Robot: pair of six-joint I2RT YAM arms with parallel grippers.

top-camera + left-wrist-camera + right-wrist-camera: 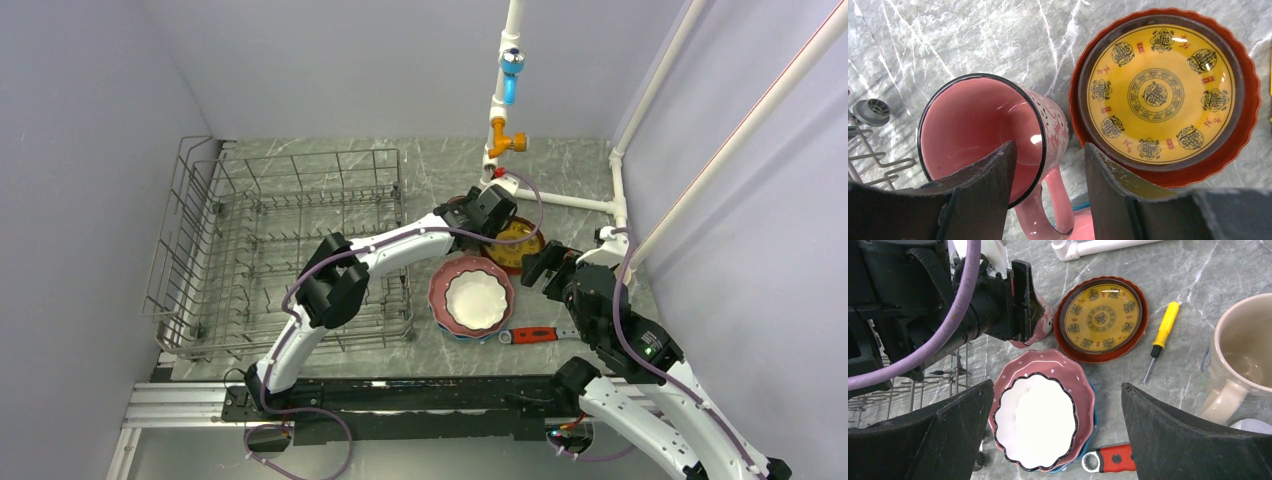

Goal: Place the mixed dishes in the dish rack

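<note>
**Left arm lines up on the pink mug, just right of the rack**

The large grey wire dish rack (200, 300) stands at the left and, as far as the overhead view shows, has no dishes in it yet. Just right of the rack, the left gripper (1049, 150) has its fingers apart, astride the wall of the glossy pink mug (978, 125). One finger is inside the mouth and the other is outside by the handle, with a gap showing on the outer side.

To do this grasp well, the pads should probably seat below the dark rim and close squarely on the wall. The outer finger needs to stay clear of the handle and of the red-brown plate with a yellow patterned centre (1163, 95), which lies right beside the mug. A straight lift before swinging toward the rack looks safest.

The mug is pink inside, has a pale pattern outside and a loop handle. It seems upright, though the steep wrist view leaves that uncertain.

Further right of the rack, the white scalloped bowl (1035, 422) nests in the pink scalloped plate (1068, 365). The right gripper (1057, 385) hangs to the right of them, fingers spread wide and holding nothing. Farthest from the rack stands the cream cup (1243, 350).
</note>
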